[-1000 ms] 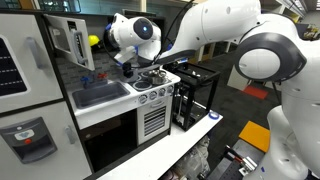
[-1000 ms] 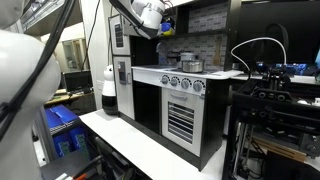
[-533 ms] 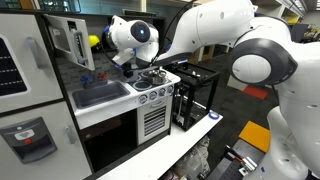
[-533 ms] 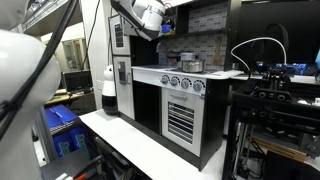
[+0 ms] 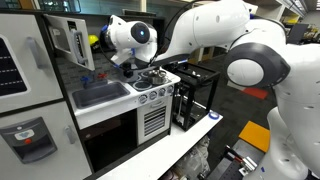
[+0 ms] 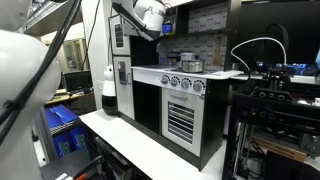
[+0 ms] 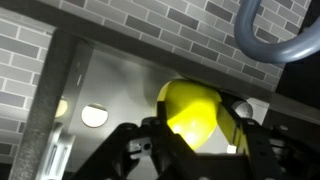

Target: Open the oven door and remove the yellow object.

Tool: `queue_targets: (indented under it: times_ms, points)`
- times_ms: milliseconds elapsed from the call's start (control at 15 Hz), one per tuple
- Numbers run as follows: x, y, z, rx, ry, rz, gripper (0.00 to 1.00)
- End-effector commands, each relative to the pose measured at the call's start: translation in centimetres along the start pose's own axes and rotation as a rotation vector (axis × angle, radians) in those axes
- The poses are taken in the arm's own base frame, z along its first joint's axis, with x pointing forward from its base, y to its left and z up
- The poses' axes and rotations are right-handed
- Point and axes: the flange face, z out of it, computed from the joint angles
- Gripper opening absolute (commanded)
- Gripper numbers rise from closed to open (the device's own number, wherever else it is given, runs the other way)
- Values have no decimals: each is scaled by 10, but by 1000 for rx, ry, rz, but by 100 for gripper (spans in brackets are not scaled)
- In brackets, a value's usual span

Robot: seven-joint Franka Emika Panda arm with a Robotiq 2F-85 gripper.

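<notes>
Gripper [image 7: 197, 140] parted about ball-width; hold cannot be told. Yellow object [image 7: 190, 108] seen straight ahead, between jaws, near open oven door [image 5: 68, 40]; round, no long axis.

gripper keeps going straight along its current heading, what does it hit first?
The yellow ball. In the wrist view it sits dead ahead of the gripper, framed by the fingers. Behind it is a metal panel with round holes and the grey brick-patterned wall. Depth is unclear, so I can't tell if contact is already made.
</notes>
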Motion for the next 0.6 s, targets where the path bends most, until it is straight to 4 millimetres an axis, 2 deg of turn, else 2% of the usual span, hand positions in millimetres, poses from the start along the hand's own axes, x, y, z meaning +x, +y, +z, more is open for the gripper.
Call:
queue_targets:
  times_ms: [0,200,533]
  points:
    - [3,1,5,13,43,-13,24]
    - [5,2,6,16,58,-18,2]
    - [16,8,6,-24,83,-42,0]
